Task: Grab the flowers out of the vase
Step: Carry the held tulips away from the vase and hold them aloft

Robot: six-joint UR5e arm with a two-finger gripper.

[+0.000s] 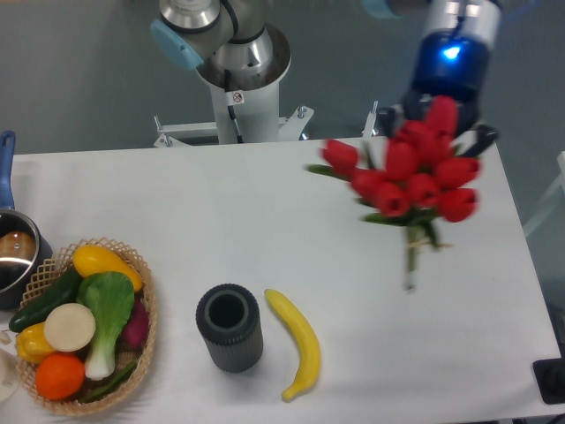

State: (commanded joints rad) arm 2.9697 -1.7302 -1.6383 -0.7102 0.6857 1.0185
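The flowers [409, 173], a bunch of red tulip buds on green stems, hang in the air over the right side of the table, blurred by motion. My gripper [437, 132] is behind and above the bunch, shut on the flowers; its fingertips are mostly hidden by the buds. The stem ends [410, 269] dangle free above the tabletop. The vase [229, 327], a dark ribbed cylinder, stands upright near the front centre of the table with its round mouth showing nothing inside.
A yellow banana [297, 342] lies just right of the vase. A wicker basket [146, 305] of produce sits at the front left. A steel pot [16, 256] with a blue handle is at the left edge. The robot base [237, 79] stands at the back.
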